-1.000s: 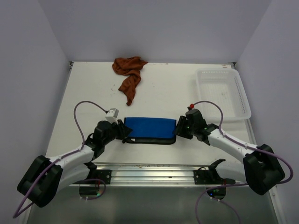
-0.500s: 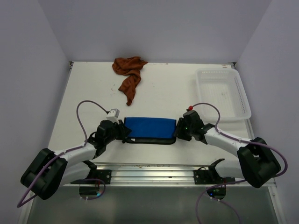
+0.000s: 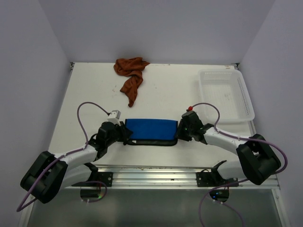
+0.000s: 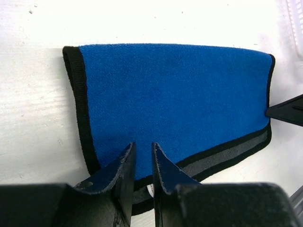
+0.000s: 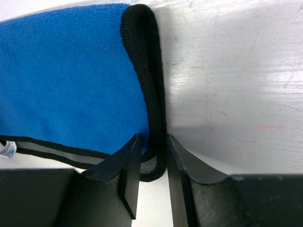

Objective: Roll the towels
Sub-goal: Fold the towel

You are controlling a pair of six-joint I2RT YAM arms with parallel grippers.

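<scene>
A: Nearest you, the left hand (image 4: pixel 140 163) sits at the near-left corner of the folded bright blue cloth towel with black trim (image 3: pixel 152 129). Jaws narrow, the black hem running between them. Looks like a pinch on the hem; I can't confirm cloth is clamped.

B: And the right hand (image 5: pixel 151 158)?

A: Same at the towel's right end. Fingers (image 5: pixel 130 163) narrowed around the thick black edge, which passes into the gap. Whether it grips or just brackets, can't tell.

B: So which step are you on?

A: Judging by this: taking hold of the near edge at both ends, the blue towel flat on the white counter (image 3: pixel 94 94), not rolled at all.

B: Next move?

A: You'd want both hands to lift that edge together and turn it over away from you, evenly, or the roll skews.

B: Further back?

A: The long rust-brown cloth towel (image 3: pixel 131 78) lies crumpled at the far edge, untouched. White plastic mesh basket (image 3: pixel 247 97) far right.
</scene>
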